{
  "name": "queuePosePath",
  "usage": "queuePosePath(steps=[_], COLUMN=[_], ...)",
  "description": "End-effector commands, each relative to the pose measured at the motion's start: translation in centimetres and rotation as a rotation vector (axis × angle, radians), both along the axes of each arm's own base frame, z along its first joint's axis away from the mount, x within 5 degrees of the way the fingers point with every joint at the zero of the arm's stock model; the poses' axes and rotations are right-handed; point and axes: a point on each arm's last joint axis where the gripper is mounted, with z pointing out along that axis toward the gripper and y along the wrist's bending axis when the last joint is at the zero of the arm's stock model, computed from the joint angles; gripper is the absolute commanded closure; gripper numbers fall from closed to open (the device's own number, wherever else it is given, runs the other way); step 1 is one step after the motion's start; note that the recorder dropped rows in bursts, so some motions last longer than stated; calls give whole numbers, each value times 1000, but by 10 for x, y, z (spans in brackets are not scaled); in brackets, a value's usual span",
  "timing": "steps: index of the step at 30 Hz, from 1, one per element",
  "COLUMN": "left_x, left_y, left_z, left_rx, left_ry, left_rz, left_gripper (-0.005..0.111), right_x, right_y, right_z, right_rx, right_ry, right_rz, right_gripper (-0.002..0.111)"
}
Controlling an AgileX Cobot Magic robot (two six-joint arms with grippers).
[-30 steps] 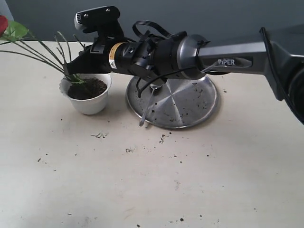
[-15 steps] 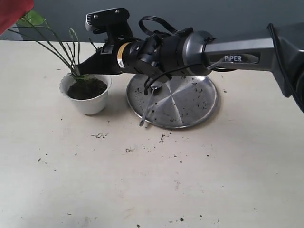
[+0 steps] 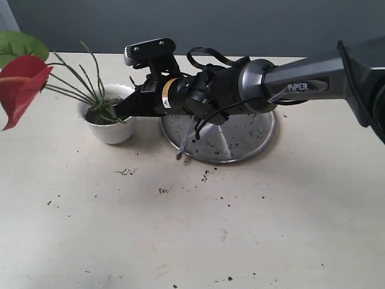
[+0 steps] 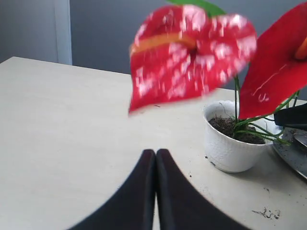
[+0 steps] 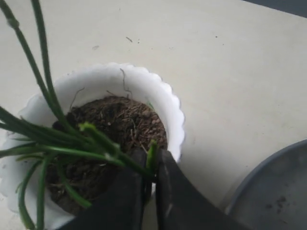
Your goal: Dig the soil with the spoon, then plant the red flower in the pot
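The white scalloped pot [image 3: 111,131] stands left of centre with dark soil [image 3: 96,116] in it. My right gripper [image 3: 122,108] reaches across to the pot's rim and is shut on the green stems [image 5: 72,139] of the red flower [image 3: 21,84], just over the soil [image 5: 120,120]. The stems fan out leftward, and the bloom and green leaf [image 3: 18,44] hang beyond the pot. The silver spoon [image 3: 185,143] lies on the edge of the steel plate. My left gripper [image 4: 156,154] is shut and empty over bare table, with the pot [image 4: 230,148] and bloom [image 4: 187,52] beyond it.
A round steel plate [image 3: 240,135] dusted with soil crumbs sits right of the pot, under my right arm. Soil crumbs [image 3: 163,190] are scattered over the pale table in front. The plate's rim [image 5: 278,191] lies close to the right gripper.
My right gripper has moved right and down to the pot's near rim with the stems. The flower has swung over, bringing its red bloom down into view at the left.
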Motion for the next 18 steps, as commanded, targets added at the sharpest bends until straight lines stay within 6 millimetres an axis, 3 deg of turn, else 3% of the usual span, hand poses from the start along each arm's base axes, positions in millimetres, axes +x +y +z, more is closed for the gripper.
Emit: queuePosePath(steps=[1, 18], left_x=[0, 0], left_y=[0, 0], left_z=[-1, -1], left_rx=[1, 1], left_ry=[-1, -1], left_rz=[-2, -2], left_gripper=[106, 106], right_x=[8, 11], right_y=[-12, -12], right_z=[-15, -10], right_rx=[-53, -41], right_ry=[25, 58], right_rz=[-29, -76], right_gripper=[109, 109])
